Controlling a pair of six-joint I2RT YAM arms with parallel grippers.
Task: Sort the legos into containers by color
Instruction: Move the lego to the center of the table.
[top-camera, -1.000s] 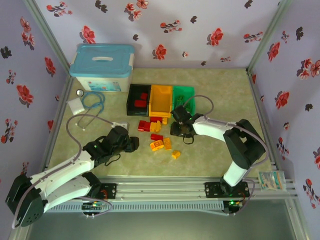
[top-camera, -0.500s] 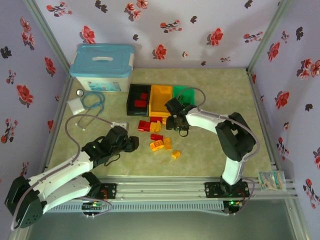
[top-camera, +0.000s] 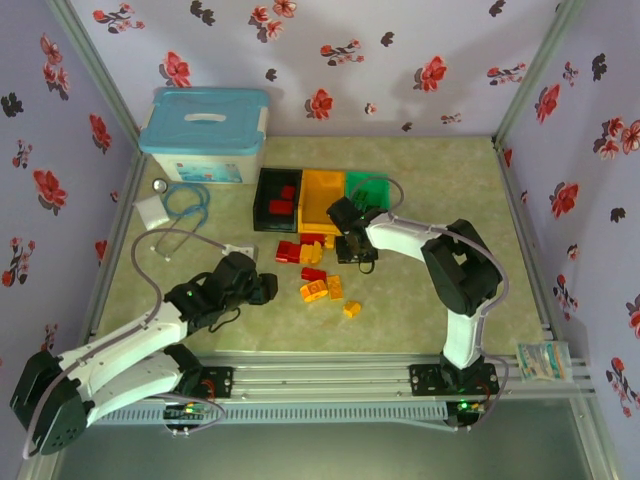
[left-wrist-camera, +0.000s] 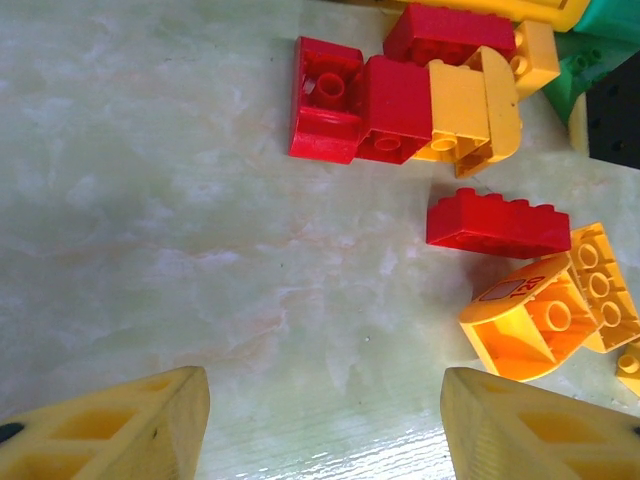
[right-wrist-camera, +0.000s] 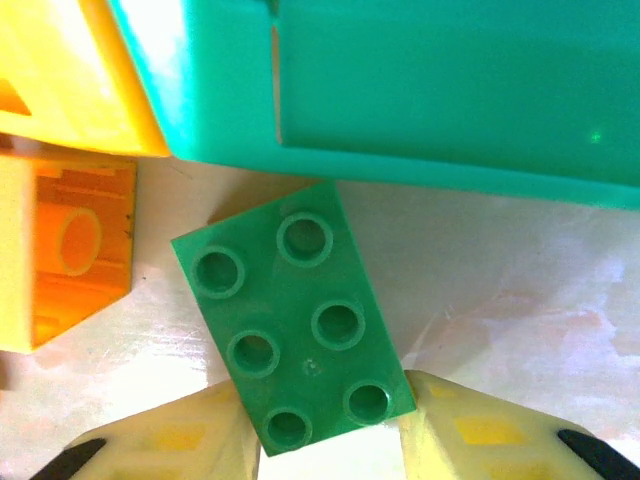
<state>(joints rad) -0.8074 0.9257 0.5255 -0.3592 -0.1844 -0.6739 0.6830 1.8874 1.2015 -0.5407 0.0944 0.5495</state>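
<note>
Green lego (right-wrist-camera: 290, 330) (a flat six-stud piece) lies on the table (right-wrist-camera: 520, 300) at the centre of the right wrist view, just below the green container (right-wrist-camera: 450, 90) wall. The right end effector (right-wrist-camera: 322, 400) pinches its lower end from both sides. The left end effector (left-wrist-camera: 325, 390), at the lower edge of its view, stands spread over bare table. Red and yellow legos (left-wrist-camera: 400, 95) lie at upper right.

The orange-yellow bin (top-camera: 322, 177) stands open, touching the black bin (top-camera: 260, 200) on its left, which holds red bricks (top-camera: 281, 205), and the green bin (top-camera: 366, 180) on its right. Loose red and yellow-orange bricks (top-camera: 314, 270) lie scattered before it. A green six-stud brick (right-wrist-camera: 295, 330) lies flat, studs up, just off its front right corner.
</note>
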